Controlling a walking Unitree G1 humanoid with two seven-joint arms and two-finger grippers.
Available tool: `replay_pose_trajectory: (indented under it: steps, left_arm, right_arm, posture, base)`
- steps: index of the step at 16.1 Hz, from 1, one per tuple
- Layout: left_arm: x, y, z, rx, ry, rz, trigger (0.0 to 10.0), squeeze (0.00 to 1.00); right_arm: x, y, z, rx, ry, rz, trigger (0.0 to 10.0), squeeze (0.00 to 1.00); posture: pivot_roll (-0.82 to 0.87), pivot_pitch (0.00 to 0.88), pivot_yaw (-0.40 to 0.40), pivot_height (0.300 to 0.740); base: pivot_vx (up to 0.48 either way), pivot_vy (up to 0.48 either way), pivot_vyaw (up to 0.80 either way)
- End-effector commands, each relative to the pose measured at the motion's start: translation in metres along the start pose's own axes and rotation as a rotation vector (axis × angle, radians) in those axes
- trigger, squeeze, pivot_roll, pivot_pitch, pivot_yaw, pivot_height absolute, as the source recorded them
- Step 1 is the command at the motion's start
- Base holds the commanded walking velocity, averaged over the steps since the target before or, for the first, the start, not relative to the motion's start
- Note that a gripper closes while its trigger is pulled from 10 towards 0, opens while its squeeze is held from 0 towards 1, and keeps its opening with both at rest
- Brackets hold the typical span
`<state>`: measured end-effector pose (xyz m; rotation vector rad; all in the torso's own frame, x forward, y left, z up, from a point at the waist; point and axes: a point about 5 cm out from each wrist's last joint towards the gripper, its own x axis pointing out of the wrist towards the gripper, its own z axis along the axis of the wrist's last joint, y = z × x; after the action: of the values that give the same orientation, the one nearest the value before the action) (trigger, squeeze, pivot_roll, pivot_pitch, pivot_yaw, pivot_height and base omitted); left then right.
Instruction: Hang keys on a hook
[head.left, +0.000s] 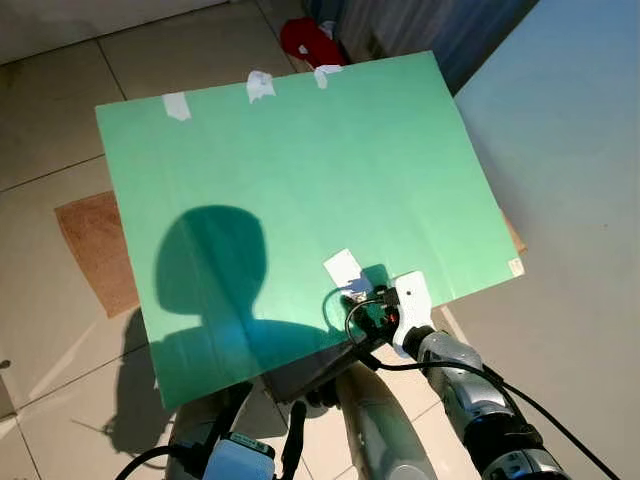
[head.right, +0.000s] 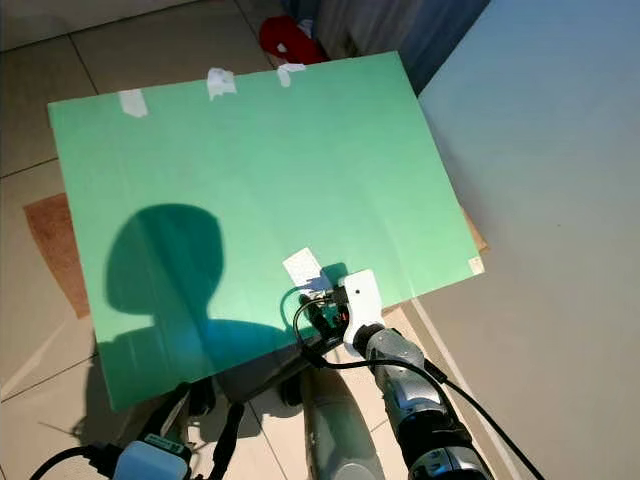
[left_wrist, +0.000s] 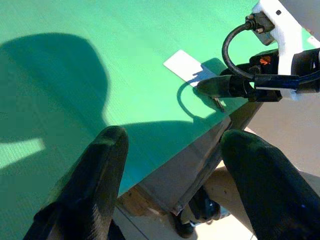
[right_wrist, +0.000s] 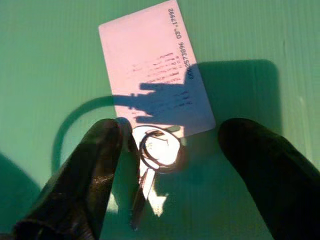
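On my right wrist feed I can read a printed number along one long edge of the white card (right_wrist: 155, 72): it looks like "0002573696" followed by "02" and "17992", though the small digits are soft and I would not swear to each one. Faint lines of grey text sit in the middle of the card, too blurred for me to read.

The keys (right_wrist: 150, 175) lie flat on the green board (head.left: 300, 150), near its close edge and toward its right side. The key ring (right_wrist: 159, 148) touches the card's short edge, and one key blade runs from the ring away from the card, toward the wrist camera, its long axis roughly in line with the card's long side.

My right gripper (right_wrist: 167, 165) hovers low over the keys with its two black fingers spread wide, one on each side of the ring; whether the nearer one touches the ring I cannot tell. My left gripper (left_wrist: 172, 165) sits off the board's near edge, its fingers also wide apart and holding nothing.

Strips of white tape (head.left: 260, 85) mark the board's far edge, above a tiled floor (head.left: 60, 120).
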<state>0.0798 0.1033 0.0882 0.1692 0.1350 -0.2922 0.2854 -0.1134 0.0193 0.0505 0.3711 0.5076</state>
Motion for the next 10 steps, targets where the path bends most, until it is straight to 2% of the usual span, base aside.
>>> replay_pose_trajectory:
  steps: [1, 4, 6, 7, 10]
  left_arm:
    - [-0.004, -0.007, -0.003, -0.010, 0.028, -0.036, 10.0, 0.00]
    - [-0.004, -0.007, -0.002, -0.005, 0.026, -0.034, 10.0, 0.00]
    - [-0.003, -0.007, -0.001, 0.000, 0.022, -0.031, 10.0, 0.00]
    - [-0.004, -0.007, -0.001, 0.005, 0.020, -0.027, 10.0, 0.00]
    - [-0.005, -0.006, 0.000, 0.010, 0.023, -0.023, 10.0, 0.00]
  right_arm:
    - [-0.013, -0.007, -0.027, 0.038, 0.093, -0.047, 0.0, 0.00]
    - [-0.017, -0.006, -0.030, 0.030, 0.080, -0.030, 0.0, 0.00]
    - [-0.021, -0.003, -0.033, -0.047, 0.069, -0.016, 0.0, 0.00]
    - [-0.027, -0.001, -0.043, -0.079, 0.087, -0.012, 0.0, 0.00]
    - [-0.035, 0.002, -0.056, -0.083, 0.114, -0.014, 0.0, 0.00]
  posture:
    - [0.03, 0.499, -0.231, 0.736]
    - [0.03, 0.497, -0.233, 0.736]
    - [0.03, 0.498, -0.232, 0.736]
    - [0.04, 0.502, -0.230, 0.736]
    - [0.04, 0.504, -0.230, 0.736]
  base:
    - [0.000, 0.000, 0.00]
    - [0.000, 0.000, 0.00]
    - [0.000, 0.000, 0.00]
    - [0.000, 0.000, 0.00]
    - [0.000, 0.000, 0.00]
